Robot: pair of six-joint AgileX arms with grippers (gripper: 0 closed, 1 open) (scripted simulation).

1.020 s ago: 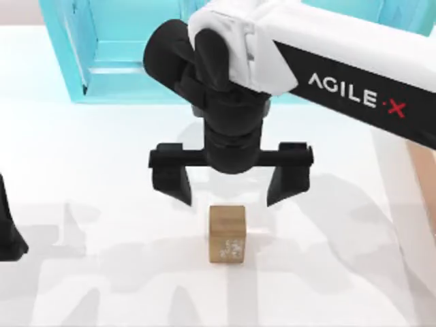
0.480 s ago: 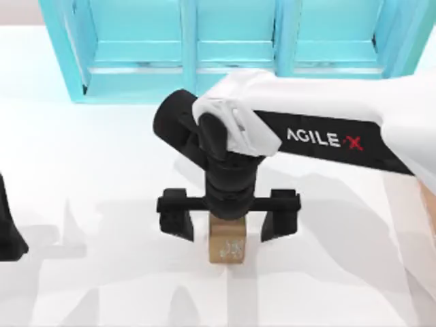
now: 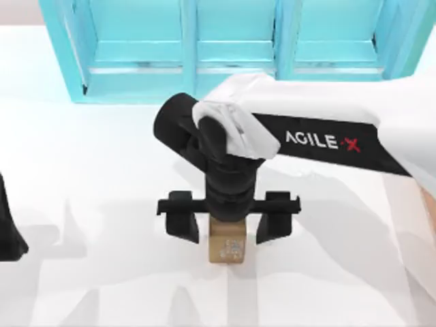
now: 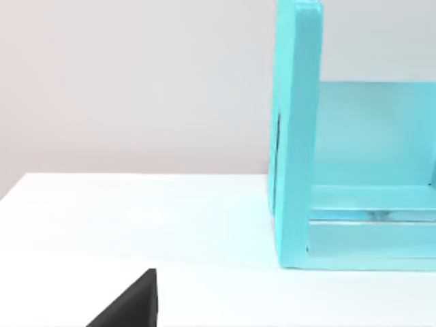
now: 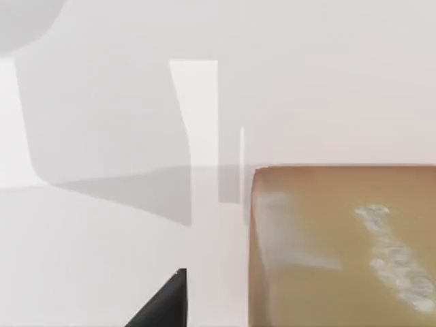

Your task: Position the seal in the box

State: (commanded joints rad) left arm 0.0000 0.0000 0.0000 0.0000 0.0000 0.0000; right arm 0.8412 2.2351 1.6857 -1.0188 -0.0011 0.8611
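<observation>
Since a second ago the right gripper (image 3: 228, 225) has dropped from above the seal (image 3: 227, 246) to straddle it; over the last half second it barely moved, jaws narrowing slightly. Jaws are spread wider than the block, one finger (image 3: 184, 221) on each side, gaps visible, not touching it. Seal sits lower centre of the top view on the white table (image 3: 102, 170), engraved face toward the bottom edge; the right wrist view shows it close up (image 5: 340, 245).

Open tabletop all round the block, bare to left and right of the fingers. Turquoise shelf unit (image 3: 231, 48) spans the upper frame, well apart from the seal. A tan sliver (image 3: 430, 204) at the right edge may be the box, cannot tell.

Left gripper (image 3: 8, 225) parked at the left edge; jaw state not visible.
</observation>
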